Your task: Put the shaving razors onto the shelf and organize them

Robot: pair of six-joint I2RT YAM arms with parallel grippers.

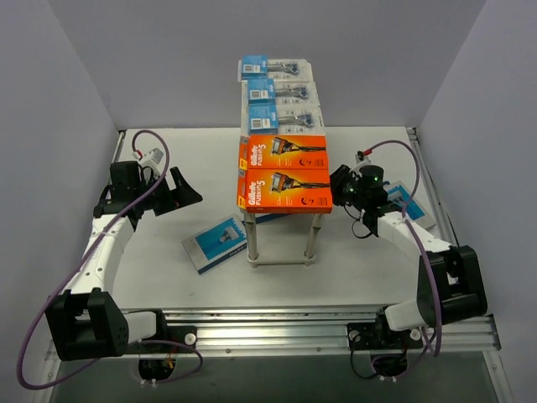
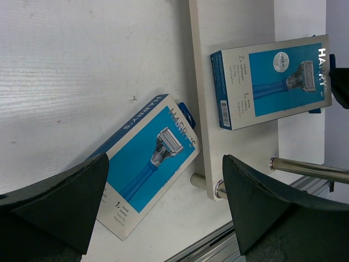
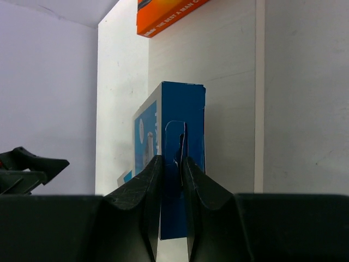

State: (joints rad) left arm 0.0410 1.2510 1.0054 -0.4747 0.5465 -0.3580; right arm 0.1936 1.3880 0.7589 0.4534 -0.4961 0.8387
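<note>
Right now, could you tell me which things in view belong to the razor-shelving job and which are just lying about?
Job: shelf; orange boxes; blister packs; blue box on the table; second blue box beside the right arm; third blue box, pinched by the right gripper.
Not the job: purple cables; metal rail.

3 orange boxes [image 1: 285,154], 3 blister pks [image 1: 277,91], 3 blue boxes [image 1: 216,242], 1 shelf [image 2: 229,27].
</note>
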